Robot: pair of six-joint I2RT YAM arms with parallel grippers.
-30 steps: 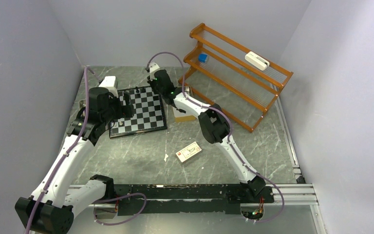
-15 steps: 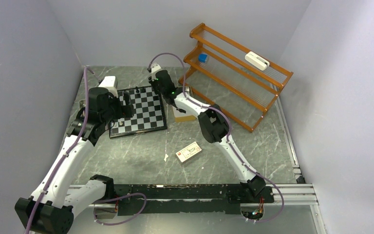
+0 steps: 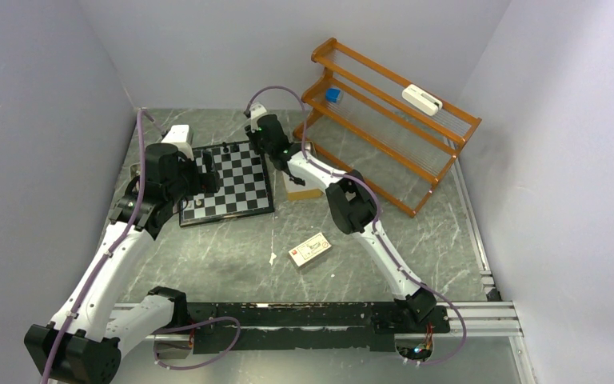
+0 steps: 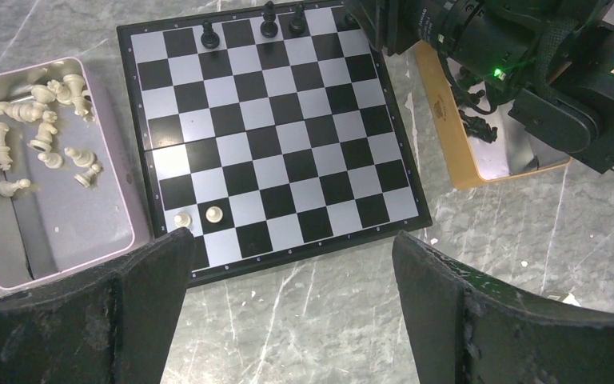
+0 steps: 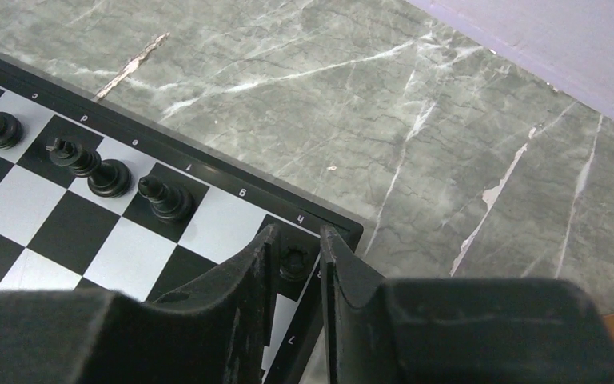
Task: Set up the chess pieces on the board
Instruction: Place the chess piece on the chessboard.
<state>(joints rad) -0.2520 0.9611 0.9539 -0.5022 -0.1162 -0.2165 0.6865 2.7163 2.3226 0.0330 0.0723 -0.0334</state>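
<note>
Two arms are rising from the near edge of a grey marbled table point(image 3: 232, 272). Nearest, one white card box point(image 3: 310, 249) is lying flat. One white scrap point(image 3: 273, 258) is lying just to its left.

Farther in, the left arm is stretching up the left side, with its wrist hanging over the near left part of the board point(image 4: 272, 136). The left gripper point(image 4: 292, 264) is pointing down, its jaws standing wide apart and holding nothing.

The one board is lying flat on the table, left of centre. Two pale pieces point(image 4: 213, 214) are standing on its two leftmost squares, in the second row from the near edge. One tray point(image 4: 80, 228) is sitting just beside the board's left edge. It is holding roughly ten more pale pieces, heaped too closely for an exact count. One tan box point(image 4: 456, 172) is sitting just right of the board, partly under the right arm. A few dark figures are showing inside it, too hidden to count.

The right arm is reaching from the near right with its elbow raised beside the tan box. Its forearm is running diagonally to the board's far right corner.

Three black pieces point(image 4: 269, 20) are standing in the far row. The fourth piece point(image 5: 293, 262) is standing on the far right corner square. The right gripper point(image 5: 298, 236) is tipping down over that square, its jaws slightly parted around the fourth piece. A sliver of gap is showing on one side.

Farthest, one orange wooden rack point(image 3: 392, 152) is standing at the back right. It is carrying one blue item point(image 3: 333, 95) and one white block point(image 3: 422, 99).
</note>
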